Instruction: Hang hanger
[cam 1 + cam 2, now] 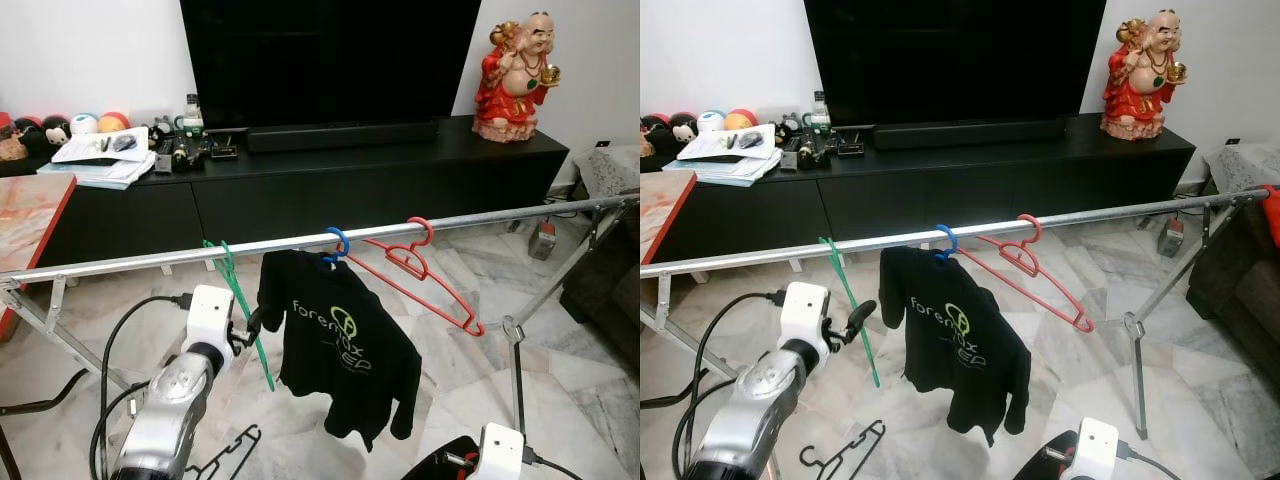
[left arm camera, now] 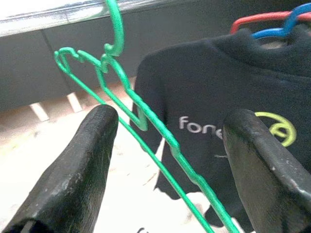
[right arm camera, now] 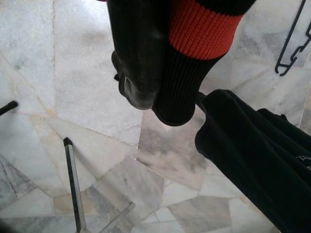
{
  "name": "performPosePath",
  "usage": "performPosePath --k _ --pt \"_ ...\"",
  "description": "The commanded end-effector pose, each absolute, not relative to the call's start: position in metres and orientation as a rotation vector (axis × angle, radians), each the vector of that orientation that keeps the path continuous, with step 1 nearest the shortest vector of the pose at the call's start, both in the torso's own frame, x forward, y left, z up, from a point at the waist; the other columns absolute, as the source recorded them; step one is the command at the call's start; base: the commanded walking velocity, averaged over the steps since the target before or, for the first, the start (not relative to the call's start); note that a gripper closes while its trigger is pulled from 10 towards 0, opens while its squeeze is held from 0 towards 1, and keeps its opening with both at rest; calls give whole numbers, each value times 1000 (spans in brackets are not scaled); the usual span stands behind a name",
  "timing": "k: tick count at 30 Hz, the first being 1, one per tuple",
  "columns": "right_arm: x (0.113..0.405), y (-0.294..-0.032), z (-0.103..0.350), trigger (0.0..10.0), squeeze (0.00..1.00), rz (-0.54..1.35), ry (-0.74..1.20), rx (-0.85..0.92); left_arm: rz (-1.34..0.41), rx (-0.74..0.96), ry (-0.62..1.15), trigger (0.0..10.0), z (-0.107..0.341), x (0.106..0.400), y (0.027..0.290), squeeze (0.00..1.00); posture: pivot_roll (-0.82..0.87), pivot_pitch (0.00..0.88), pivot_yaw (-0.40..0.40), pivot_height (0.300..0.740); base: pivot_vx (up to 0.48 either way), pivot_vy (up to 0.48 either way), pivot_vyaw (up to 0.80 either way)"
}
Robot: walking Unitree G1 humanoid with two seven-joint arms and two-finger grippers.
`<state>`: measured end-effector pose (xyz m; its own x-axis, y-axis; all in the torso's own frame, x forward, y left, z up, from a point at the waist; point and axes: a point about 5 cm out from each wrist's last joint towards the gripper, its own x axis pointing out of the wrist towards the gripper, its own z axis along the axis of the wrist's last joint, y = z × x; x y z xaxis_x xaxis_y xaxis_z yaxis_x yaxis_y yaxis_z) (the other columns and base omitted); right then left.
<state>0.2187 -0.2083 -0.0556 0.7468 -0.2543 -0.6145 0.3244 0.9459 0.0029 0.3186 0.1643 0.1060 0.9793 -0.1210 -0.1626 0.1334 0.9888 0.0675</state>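
A green hanger (image 1: 247, 312) hangs by its hook on the silver rail (image 1: 150, 261), tilted down to the right. My left gripper (image 1: 250, 325) is raised just in front of it. It is open, and in the left wrist view the green hanger (image 2: 141, 116) runs through the gap without touching either finger (image 2: 82, 160). Low down at the front, my right gripper (image 3: 155, 104) is shut and empty, with a black and red ribbed cover on one finger. A black hanger (image 1: 225, 450) lies on the floor below my left arm.
Further right on the rail hang a black T-shirt (image 1: 340, 340) on a blue hanger (image 1: 338, 243) and a bare red hanger (image 1: 420, 270). Rack legs (image 1: 515, 370) stand at both ends. A black TV cabinet (image 1: 380, 180) is behind, a red-edged table (image 1: 30, 215) at the left, and cables (image 1: 110, 350) trail by my left arm.
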Motion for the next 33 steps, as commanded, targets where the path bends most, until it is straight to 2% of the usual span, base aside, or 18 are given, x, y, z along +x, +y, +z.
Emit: performPosePath --k 1,5,18,19,20,33 --pt "222 -207 -54 10000 0 -321 645 118 -101 72 191 10000 105 324 165 0 82 0 2 740 0 0 0" --pt "222 -206 -54 10000 0 -319 648 116 16 78 242 10000 103 336 168 0 73 0 3 740 0 0 0" --pt "221 -205 -54 10000 0 -322 650 115 80 21 302 10000 101 358 154 0 52 0 10 740 0 0 0" --pt "221 -205 -54 10000 0 -322 651 114 85 20 293 6314 104 361 151 0 50 0 10 740 0 0 0" --pt "221 -205 -55 10000 0 -323 651 115 90 18 287 0 106 362 150 0 50 0 10 740 0 0 0" --pt "221 -203 -55 10000 0 -320 656 118 114 11 295 0 103 367 147 0 50 0 14 740 0 0 0"
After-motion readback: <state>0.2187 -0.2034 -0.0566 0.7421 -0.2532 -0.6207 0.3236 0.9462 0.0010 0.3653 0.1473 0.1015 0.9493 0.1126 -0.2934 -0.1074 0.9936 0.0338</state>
